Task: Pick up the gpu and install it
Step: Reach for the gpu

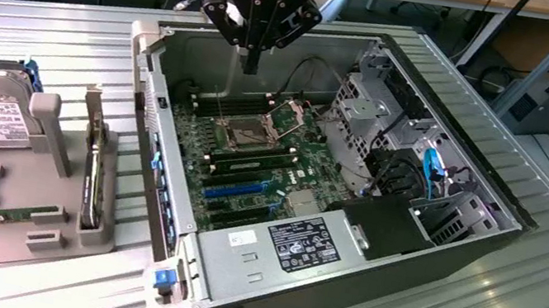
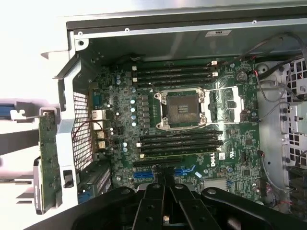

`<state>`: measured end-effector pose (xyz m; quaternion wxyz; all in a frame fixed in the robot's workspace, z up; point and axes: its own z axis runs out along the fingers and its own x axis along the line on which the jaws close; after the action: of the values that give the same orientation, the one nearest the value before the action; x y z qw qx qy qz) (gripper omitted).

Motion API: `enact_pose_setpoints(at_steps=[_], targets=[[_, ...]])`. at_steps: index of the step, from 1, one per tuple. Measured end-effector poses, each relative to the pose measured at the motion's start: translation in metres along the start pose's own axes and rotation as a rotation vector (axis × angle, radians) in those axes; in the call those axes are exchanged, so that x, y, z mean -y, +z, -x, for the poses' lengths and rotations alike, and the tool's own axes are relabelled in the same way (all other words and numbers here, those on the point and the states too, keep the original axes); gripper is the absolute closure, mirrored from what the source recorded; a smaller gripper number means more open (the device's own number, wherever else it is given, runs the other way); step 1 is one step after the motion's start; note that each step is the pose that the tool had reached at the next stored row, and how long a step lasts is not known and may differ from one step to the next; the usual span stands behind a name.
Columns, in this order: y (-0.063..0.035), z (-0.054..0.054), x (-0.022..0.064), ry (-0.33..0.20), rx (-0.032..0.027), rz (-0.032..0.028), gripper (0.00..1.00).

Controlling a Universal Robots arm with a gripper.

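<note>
Exterior view: black gripper [image 1: 250, 64] hangs shut, empty, over the open grey computer case [image 1: 363, 294], above its green motherboard [image 1: 195, 128]. Thin dark gpu [image 1: 91, 165] stands on edge in a grey holder rack [image 1: 93, 237] beside the case, presumably slotted upright for grasping from above.

closed tool [image 1: 250, 64] hangs over the open case [image 1: 432, 281]; gpu [image 1: 90, 173] stands on edge in grey rack [image 1: 56, 136].
</note>
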<state>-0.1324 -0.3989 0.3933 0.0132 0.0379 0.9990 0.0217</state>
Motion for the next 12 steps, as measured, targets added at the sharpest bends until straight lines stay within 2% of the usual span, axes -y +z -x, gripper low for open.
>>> enact_pose_setpoints(at_steps=[12], targets=[[-0.0001, -0.0028, 0.0002, 0.000, 0.0000, -0.0001, 0.89]])
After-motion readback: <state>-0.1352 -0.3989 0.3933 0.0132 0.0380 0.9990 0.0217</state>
